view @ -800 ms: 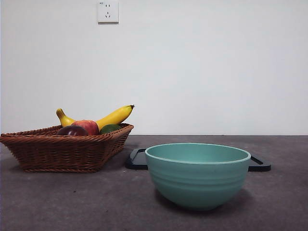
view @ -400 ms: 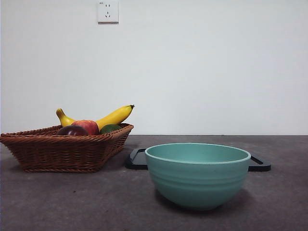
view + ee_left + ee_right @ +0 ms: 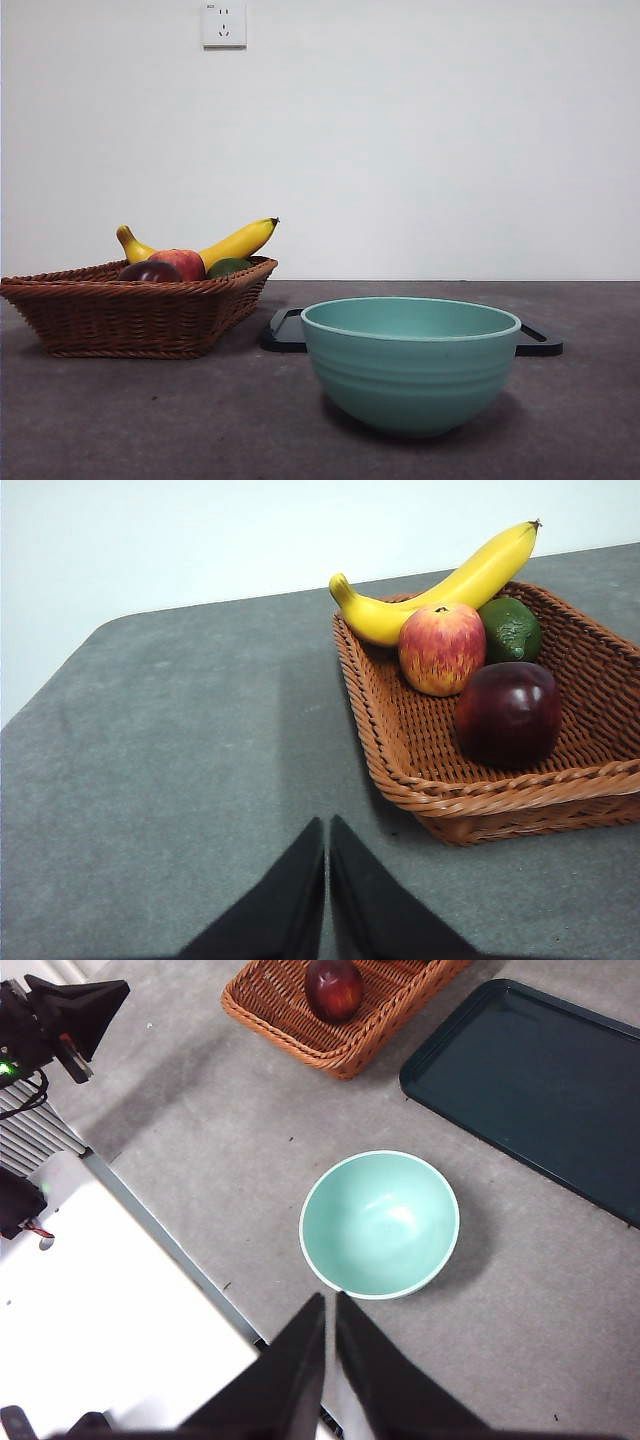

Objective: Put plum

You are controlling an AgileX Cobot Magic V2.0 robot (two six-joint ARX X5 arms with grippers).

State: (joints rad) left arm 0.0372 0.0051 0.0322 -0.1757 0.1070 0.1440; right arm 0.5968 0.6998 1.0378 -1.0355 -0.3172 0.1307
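Plum (image 3: 508, 713) sits in basket (image 3: 470, 805), at the near rim as L wrist cam sees it; apple (image 3: 442, 648) just behind it, green fruit (image 3: 510, 629) beside apple, banana (image 3: 440, 585) along basket's far side. Front view: plum (image 3: 150, 271) barely tops the basket rim (image 3: 130, 283), apple half behind it. L gripper (image 3: 327, 850) hangs over bare table outside the basket, well apart from plum, jaws pressed together, holding nothing. R gripper (image 3: 329, 1322) high up, short of bowl (image 3: 380, 1224), jaws also together, empty; basket well away from it. Tray (image 3: 540, 1080) beyond bowl, bare. Task not begun, by my read; no drop spot named, bowl or tray both likely. Risks: L jaws must open wide before descent, else they hit plum's top & roll it. Plum glossy & round, so off-centre pinch could squirt it out. Apple sits close, a jaw may nudge it or grab wrong fruit. Basket rim close to plum on near side, jaw could catch the wicker & drag basket.
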